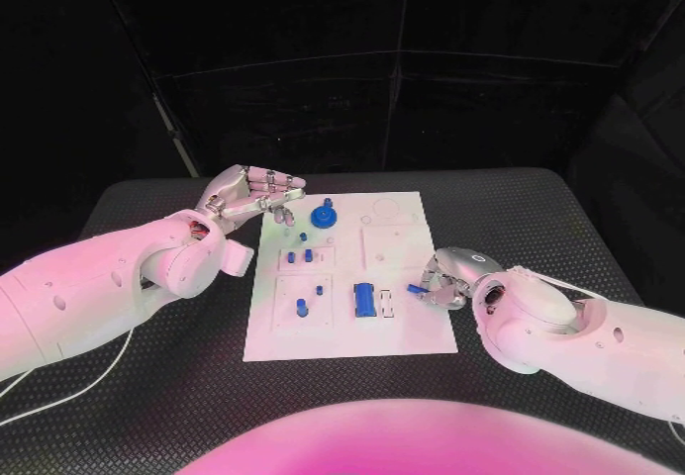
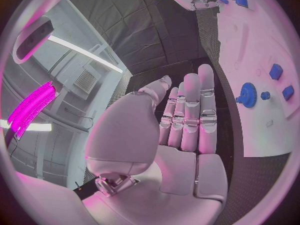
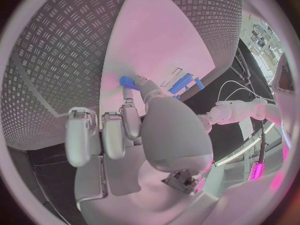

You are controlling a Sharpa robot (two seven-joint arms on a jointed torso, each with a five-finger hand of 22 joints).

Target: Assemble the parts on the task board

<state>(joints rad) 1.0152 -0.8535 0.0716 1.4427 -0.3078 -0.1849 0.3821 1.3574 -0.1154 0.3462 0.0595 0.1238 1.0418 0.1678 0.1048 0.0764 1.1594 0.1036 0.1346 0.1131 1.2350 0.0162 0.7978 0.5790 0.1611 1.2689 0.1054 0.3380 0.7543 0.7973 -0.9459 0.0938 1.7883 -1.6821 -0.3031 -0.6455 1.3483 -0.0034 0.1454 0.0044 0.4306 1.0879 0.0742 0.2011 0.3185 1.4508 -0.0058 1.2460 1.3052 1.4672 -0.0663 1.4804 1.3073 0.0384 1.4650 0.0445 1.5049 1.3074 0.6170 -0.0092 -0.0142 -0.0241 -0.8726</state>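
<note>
While the right hand (image 1: pixel 448 277) sits at the right edge of the white task board (image 1: pixel 407 336), it's pinching a small blue part (image 1: pixel 414 289) between thumb and finger. Left hand (image 1: pixel 254 196) hovers off the board's far left corner, fingers apart, holding nothing. A blue gear (image 1: pixel 324 214) stands near it, more blue parts (image 1: pixel 374 300) sit mid-board on the white task board.
</note>
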